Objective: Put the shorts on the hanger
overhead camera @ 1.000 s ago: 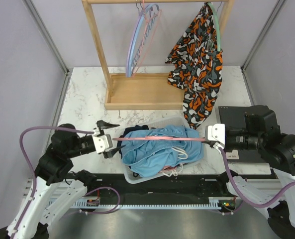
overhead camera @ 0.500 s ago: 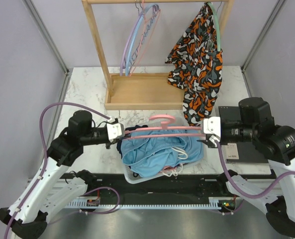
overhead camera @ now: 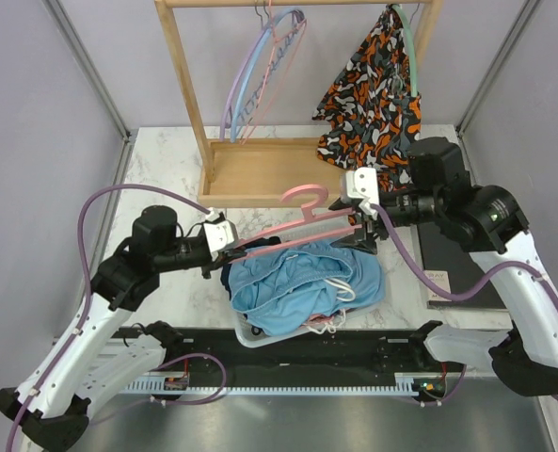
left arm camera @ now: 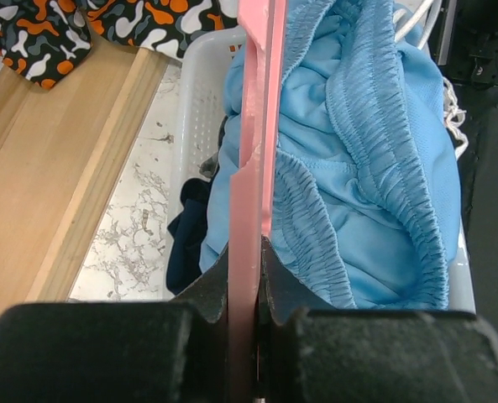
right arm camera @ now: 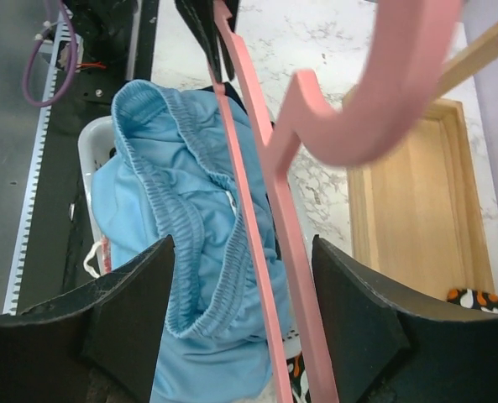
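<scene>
**Top view.** Pink hanger (overhead camera: 293,234) was in the air, slanted over the white basket (overhead camera: 250,336), with its hook turned toward the wooden rack (overhead camera: 269,174). Left gripper (overhead camera: 228,254) was at the hanger's left tip and right gripper (overhead camera: 354,224) at its right end. Shorts (overhead camera: 297,287) lay bunched in the basket, beneath the hanger and not on it, white drawstring loose on top. Patterned garment (overhead camera: 377,113) hung from the rack rail. Lilac and blue hangers (overhead camera: 260,75) hung further left on the same rail. Basket stood on the marble table (overhead camera: 166,169).

**Left wrist view.** This close view showed the grip most clearly. The left gripper (left arm camera: 253,277) was clamped tight on the thin edge of the hanger (left arm camera: 253,151), with no gap on either side. Shorts (left arm camera: 358,193) filled the right of the frame, gathered waistband uppermost. Navy clothing (left arm camera: 190,243) was wedged between the shorts and the basket (left arm camera: 198,109) wall, and it barely showed from above.

**Right wrist view.** This settled what the top view left unclear. The right gripper (right arm camera: 242,252) was spread wide and holding nothing. The two bars of the hanger (right arm camera: 278,243) ran between its fingers (right arm camera: 131,311) without touching either one. Shorts (right arm camera: 165,218) lay below.

**Writing.** Any lettering in the three views was too small to read.
</scene>
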`<state>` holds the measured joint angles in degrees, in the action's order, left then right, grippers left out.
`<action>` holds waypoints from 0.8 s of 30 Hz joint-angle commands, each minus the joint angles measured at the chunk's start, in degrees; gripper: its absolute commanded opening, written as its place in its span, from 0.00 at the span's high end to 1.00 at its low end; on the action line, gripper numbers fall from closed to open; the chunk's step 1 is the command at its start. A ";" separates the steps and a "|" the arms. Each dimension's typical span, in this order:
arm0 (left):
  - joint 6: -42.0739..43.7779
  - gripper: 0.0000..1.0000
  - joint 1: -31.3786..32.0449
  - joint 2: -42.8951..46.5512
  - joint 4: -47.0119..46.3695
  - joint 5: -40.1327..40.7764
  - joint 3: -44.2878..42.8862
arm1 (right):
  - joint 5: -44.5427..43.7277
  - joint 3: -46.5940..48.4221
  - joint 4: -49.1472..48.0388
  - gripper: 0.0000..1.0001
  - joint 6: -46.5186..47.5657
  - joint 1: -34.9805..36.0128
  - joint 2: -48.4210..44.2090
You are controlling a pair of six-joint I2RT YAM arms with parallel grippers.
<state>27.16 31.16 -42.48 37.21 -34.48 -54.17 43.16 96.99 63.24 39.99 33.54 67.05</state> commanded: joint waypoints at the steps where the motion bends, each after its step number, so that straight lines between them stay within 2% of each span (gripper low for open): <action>1: 1.57 0.98 0.57 0.29 -1.53 -0.41 -2.43 | -3.07 1.62 -2.33 0.27 -2.28 5.48 1.33; 5: 3.25 0.98 0.84 0.73 -1.35 -0.24 -1.82 | -5.01 1.97 -1.98 0.36 -2.37 6.63 3.26; 7: 4.04 0.98 0.84 1.52 -1.35 -1.20 -1.46 | -5.98 1.89 -1.81 0.51 -2.20 6.71 3.70; 8: 4.04 0.98 0.84 1.70 -1.27 -1.20 -1.11 | -6.24 1.63 -1.81 0.66 -2.28 6.71 3.71; 11: 2.64 0.96 0.84 1.61 -0.65 -1.64 -1.37 | -7.99 1.27 -1.72 1.00 -2.80 6.80 4.06; 12: 1.85 0.86 0.84 1.78 0.31 -2.43 -1.37 | -8.61 1.18 -1.72 1.00 -2.98 6.89 3.80; 13: -0.59 0.55 0.84 2.31 0.75 -2.61 -1.29 | -10.27 1.01 -1.81 1.00 -3.16 6.89 3.45; 14: -2.01 0.45 0.84 2.57 1.37 -2.52 -1.20 | -11.07 0.66 -1.63 1.00 -1.86 6.89 2.92; 16: -4.74 0.37 0.84 3.62 4.18 -0.34 -0.68 | -13.18 0.74 -0.32 1.00 -0.36 6.89 0.55; 18: -5.62 0.34 0.83 4.59 6.29 1.68 -0.06 | -13.36 3.89 4.92 1.00 2.10 6.89 -0.51; 21: -7.90 0.31 0.84 7.23 8.84 0.30 0.65 | -14.15 8.03 12.31 1.00 5.44 6.80 -1.30; 24: -9.13 0.24 0.83 8.46 10.07 -1.29 1.61 | -14.50 8.92 15.67 1.00 6.42 6.89 -2.88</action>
<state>23.00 31.90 -35.99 43.42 -34.04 -53.67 30.96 102.19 71.92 42.59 40.62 67.48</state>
